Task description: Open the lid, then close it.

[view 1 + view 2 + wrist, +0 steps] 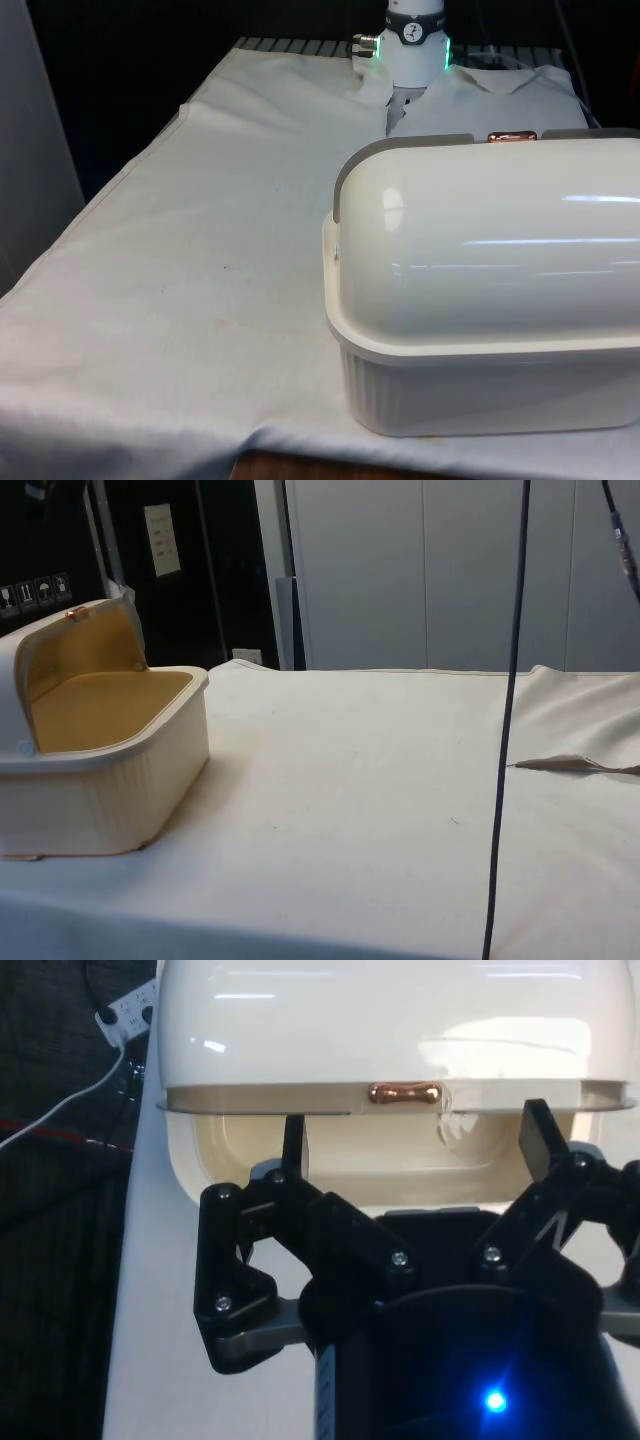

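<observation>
Nearest us in the wrist view, the tool (412, 1150) stands wide open, holding nothing, its two fingers (293, 1147) spread in front of the bread box's mouth. Just past them hangs the copper handle (405, 1093) on the edge of the raised lid (380, 1020), and we see the tan inside of the bread box (105, 770) beneath it.

We judge the opening half done and the closing still to come. The side view shows the lid (75, 645) rolled back over the box, which sits near one end of the table (400, 780).

The risks we see: the fingers are spread far wider than the small handle, so they may close beside it or slip off the smooth metal. Pushing down on the lid off-centre could slide the light box across the cloth (200, 250). A finger left inside the mouth could get pinched as the lid comes down.
</observation>
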Robot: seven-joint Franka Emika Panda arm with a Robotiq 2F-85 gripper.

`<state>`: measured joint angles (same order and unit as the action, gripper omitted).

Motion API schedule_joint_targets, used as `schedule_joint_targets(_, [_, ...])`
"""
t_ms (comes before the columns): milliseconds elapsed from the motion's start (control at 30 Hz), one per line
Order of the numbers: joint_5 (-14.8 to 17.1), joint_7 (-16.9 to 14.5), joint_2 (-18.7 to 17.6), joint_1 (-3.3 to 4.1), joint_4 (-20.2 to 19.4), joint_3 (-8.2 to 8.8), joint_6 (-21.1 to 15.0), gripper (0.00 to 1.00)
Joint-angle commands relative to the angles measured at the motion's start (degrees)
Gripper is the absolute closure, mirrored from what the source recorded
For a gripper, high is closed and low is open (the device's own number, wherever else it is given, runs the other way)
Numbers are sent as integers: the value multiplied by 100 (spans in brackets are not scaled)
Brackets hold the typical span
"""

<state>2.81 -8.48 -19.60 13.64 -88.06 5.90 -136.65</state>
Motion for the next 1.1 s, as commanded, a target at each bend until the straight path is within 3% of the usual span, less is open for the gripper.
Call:
schedule_joint_targets(0, [-17, 17, -80, 0, 86, 17, -29, 0])
schedule_joint_targets(367, [0, 23, -441, -11, 361, 17, -166, 1])
schedule_joint_targets(567, [0, 11, -493, -11, 361, 11, -206, 36])
schedule_joint_targets(600, [0, 29, -516, -6, 372, 17, -246, 36])
schedule_joint_targets(700, [0, 34, -521, -6, 378, 17, -252, 50])
schedule_joint_targets(733, [0, 34, -527, -6, 378, 17, -258, 60])
schedule_joint_targets(933, [0, 17, -516, -11, 361, 11, -229, 91])
schedule_joint_targets(1067, [29, 34, -625, -6, 298, -6, -424, 100])
